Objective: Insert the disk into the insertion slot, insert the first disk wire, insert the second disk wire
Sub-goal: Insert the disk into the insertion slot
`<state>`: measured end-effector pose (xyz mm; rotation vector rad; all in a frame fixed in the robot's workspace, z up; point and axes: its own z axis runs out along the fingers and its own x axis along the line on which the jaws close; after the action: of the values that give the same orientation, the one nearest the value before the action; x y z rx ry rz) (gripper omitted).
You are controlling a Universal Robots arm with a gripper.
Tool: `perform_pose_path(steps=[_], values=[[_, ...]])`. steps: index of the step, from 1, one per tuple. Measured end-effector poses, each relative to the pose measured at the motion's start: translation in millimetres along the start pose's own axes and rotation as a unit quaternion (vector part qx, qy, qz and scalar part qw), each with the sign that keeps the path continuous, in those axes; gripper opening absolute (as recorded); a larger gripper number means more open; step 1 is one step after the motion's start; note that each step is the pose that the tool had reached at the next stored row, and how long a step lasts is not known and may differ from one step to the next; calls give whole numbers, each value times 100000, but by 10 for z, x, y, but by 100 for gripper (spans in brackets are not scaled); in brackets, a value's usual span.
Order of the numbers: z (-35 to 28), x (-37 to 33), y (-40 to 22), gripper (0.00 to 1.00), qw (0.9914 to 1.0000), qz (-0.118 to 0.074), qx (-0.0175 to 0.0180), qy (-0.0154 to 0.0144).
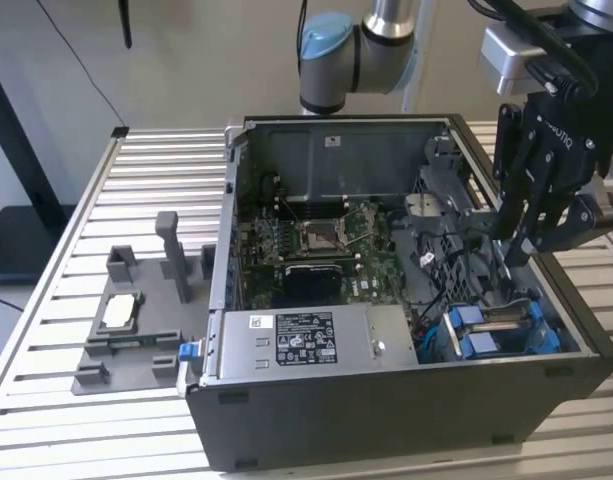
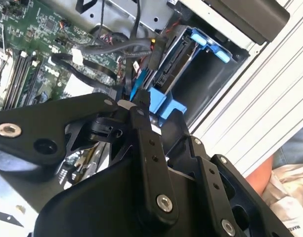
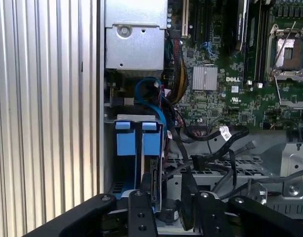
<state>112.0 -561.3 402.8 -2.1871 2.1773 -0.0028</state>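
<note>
Tool: the black two-fingered gripper (image 1: 523, 248) is held over the open case. It is released, its fingers (image 3: 141, 200) set apart with nothing clasped between them.
Disk: the flat silver-grey hard drive (image 3: 153, 172), clipped in a bright blue plastic carrier frame, is seated on edge in the bay. It is straight below the fingertips and apart from them, and little more than its thin edge and a blue tab can be seen.
Slot: the narrow grey drive bay (image 1: 498, 332) with blue plastic edges is placed just beneath the gripper, in the corner of the case. Two blue tabs are shown side by side in it.
Wires: loose black cables (image 3: 225, 145) with plugs and a white tag are draped beside the bay, near the fingertips. A thin blue cable (image 3: 150, 85) is looped beyond the bay. Whether any of them is plugged into the drive cannot be told.
Board: the green motherboard (image 1: 321, 240) is laid flat, well apart from the gripper, to the exterior view's left of it.
Box: the grey labelled power-supply box (image 1: 306, 340) is set beside the bay, on the side away from the gripper.
Case: the dark grey computer case (image 1: 386, 420) is laid open on a slatted aluminium table (image 1: 146, 180).
</note>
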Motion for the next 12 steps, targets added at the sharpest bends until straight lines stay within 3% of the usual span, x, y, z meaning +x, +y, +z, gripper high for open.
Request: perform_pose_path(steps=[2,6,12], values=[[11,-12,0,38,99998,-130,627,-7],[27,-25,-7,38,99962,-619,2669,-10],[58,-66,-40,38,99884,-1108,4675,-16]])
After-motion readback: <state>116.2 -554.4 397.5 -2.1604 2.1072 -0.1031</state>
